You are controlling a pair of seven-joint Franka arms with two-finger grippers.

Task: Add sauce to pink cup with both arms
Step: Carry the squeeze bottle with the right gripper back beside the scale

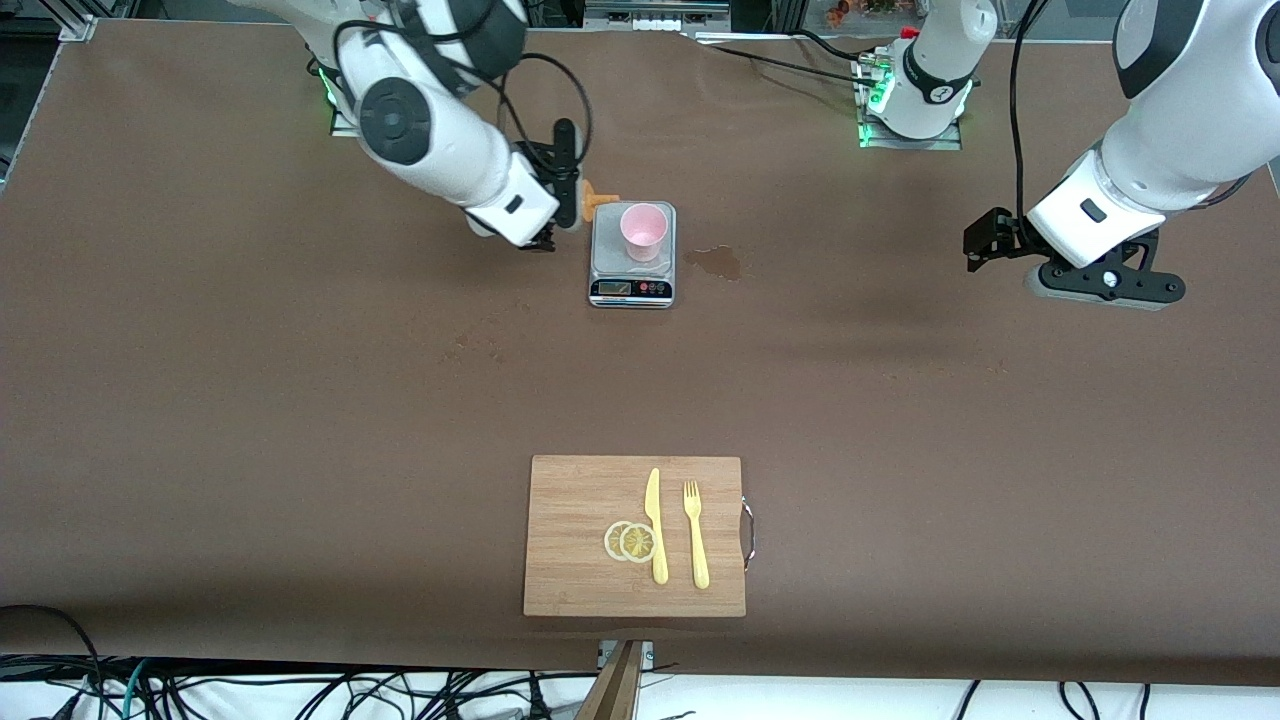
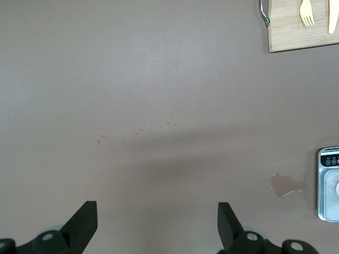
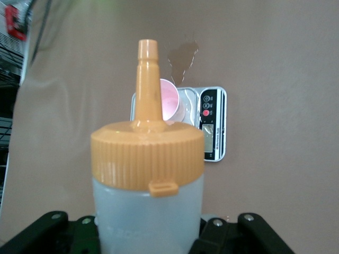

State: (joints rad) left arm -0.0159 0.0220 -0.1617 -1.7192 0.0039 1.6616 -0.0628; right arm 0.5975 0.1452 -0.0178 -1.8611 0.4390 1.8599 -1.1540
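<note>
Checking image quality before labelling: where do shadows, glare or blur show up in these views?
Front view: soft arm shadows band the table; green base lights glow. Left wrist view: a broad shadow crosses the table above the left gripper. Right wrist view: the sauce bottle, held by the right gripper, fills the frame.

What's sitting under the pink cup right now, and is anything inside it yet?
The pink cup stands on the grey scale. What shows of its inside looks plain pink, no sauce; the bottom is partly hidden. The sauce bottle is held in the right gripper beside it.
</note>
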